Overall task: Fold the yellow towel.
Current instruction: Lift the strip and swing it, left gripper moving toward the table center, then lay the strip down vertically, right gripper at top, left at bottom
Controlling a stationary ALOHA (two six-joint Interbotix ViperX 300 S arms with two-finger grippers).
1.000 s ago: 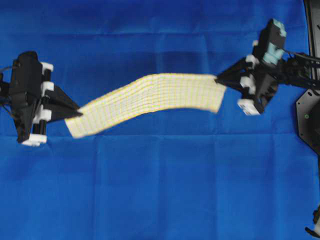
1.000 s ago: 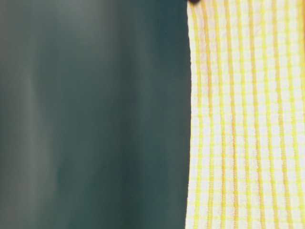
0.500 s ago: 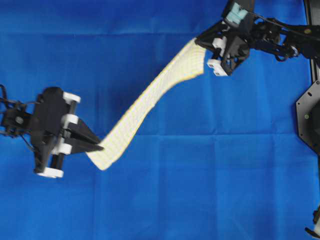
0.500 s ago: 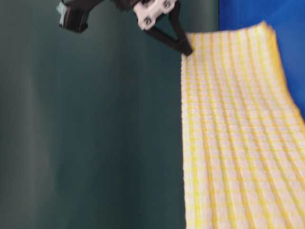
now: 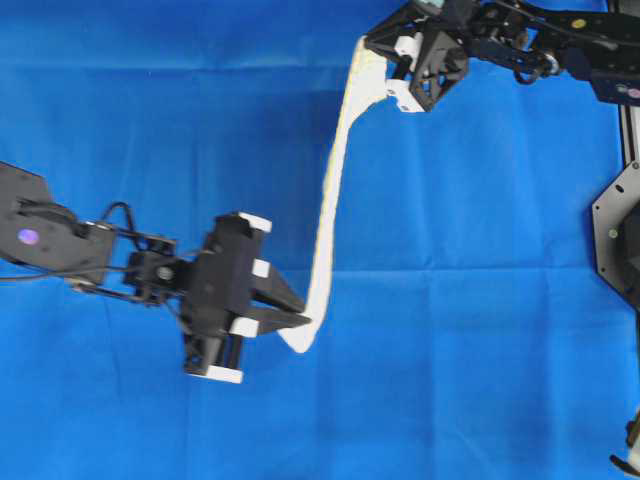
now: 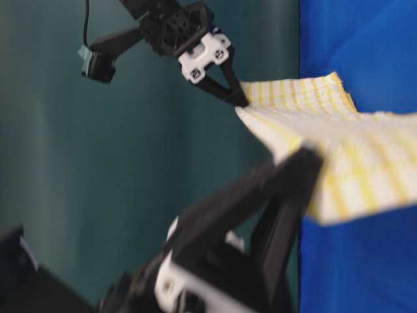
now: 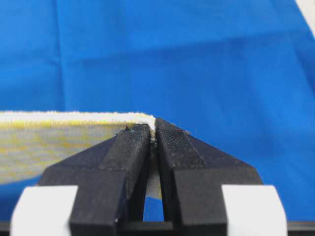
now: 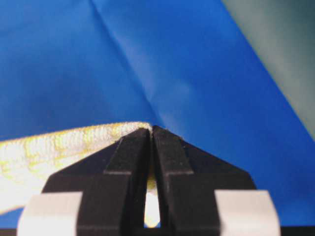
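Observation:
The yellow towel (image 5: 330, 200) hangs edge-on in the air as a thin pale strip running from the top centre down to the lower middle of the overhead view. My left gripper (image 5: 303, 322) is shut on its lower corner, and the cloth (image 7: 59, 137) shows pinched at the fingertips in the left wrist view. At the top, my right gripper (image 5: 368, 45) is shut on the upper corner, with the towel (image 8: 49, 147) trailing left from its tips. From table level the checked towel (image 6: 339, 150) spans between the far right gripper (image 6: 242, 103) and the near left gripper (image 6: 306, 160).
A large plain blue cloth (image 5: 480, 300) covers the whole table beneath. A black mount (image 5: 615, 235) stands at the right edge. A dark green wall (image 6: 98, 182) fills the left of the table-level view.
The left gripper swung right and down toward the table's middle; the right gripper moved up and left. The towel turned from a flat horizontal band to a near-vertical, edge-on strip.

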